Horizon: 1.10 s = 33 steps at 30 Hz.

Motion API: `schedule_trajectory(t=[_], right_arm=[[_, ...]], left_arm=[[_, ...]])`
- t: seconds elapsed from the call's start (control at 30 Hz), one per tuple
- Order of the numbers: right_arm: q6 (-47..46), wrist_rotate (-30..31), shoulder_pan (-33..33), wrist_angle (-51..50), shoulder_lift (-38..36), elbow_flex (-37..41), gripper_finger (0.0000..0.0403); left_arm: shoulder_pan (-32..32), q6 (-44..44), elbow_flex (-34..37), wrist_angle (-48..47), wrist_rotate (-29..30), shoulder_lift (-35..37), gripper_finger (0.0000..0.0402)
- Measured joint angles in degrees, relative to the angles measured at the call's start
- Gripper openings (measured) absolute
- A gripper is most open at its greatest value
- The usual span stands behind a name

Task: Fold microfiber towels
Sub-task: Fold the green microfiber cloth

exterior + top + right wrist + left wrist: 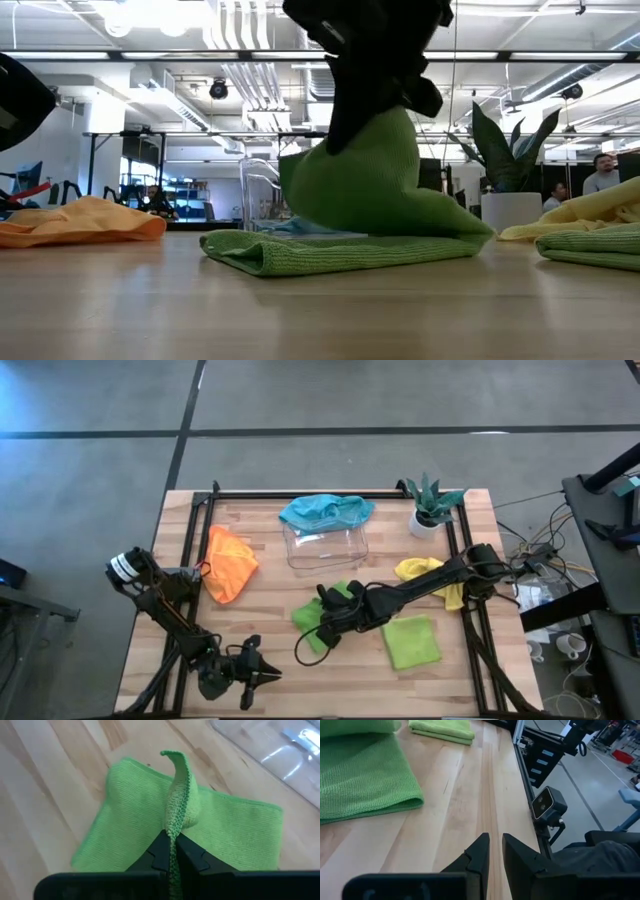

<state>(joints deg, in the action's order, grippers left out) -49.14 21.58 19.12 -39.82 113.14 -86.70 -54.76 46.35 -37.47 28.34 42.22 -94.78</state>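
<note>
My right gripper (322, 622) is shut on a lime green towel (308, 622) at the table's middle, and it also shows in the right wrist view (170, 851). The towel rises to a peak under the gripper (375, 150). A second lime green towel (411, 642) lies folded flat to its right. An orange towel (230, 563) lies at the left and a yellow towel (418, 570) partly under the right arm. A teal towel (326, 510) drapes over a clear tray's far rim. My left gripper (495, 842) rests near the table's front edge (262, 675), its fingers almost together and empty. My right gripper pinches a stitched edge of the lime green towel (176, 817) between its two fingers, from above and slanting down. A tip of that edge (174, 756) stands up beyond the fingertips. The held part is lifted, and the towel's lower part (330, 252) lies on the table.
The clear plastic tray (326, 545) stands at the far middle, with a small potted plant (432, 508) at the far right. Black rails (190, 550) run along the table's left and right sides. Bare wood shows at the near middle (350, 680).
</note>
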Motion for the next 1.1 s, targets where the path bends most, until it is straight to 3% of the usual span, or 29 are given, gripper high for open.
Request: schedule_trajectory(t=[0.33, 0.77, 1.1], right_arm=[[-0.05, -0.92, 0.02, 5.12, 5.83, -0.04, 0.0009], [-1.9, 0.92, 0.24, 7.89, 3.67, -0.35, 0.0009], [-4.0, 0.46, 0.26, 12.05, 7.66, -0.31, 0.0015]], left_arm=[[-0.03, 0.22, 0.0, 0.2, -0.03, 0.0, 0.0038], [0.02, 1.36, -0.02, 0.3, -0.2, -1.2, 0.0038], [0.04, 1.36, 0.0, 0.33, -0.26, -1.4, 0.0038]])
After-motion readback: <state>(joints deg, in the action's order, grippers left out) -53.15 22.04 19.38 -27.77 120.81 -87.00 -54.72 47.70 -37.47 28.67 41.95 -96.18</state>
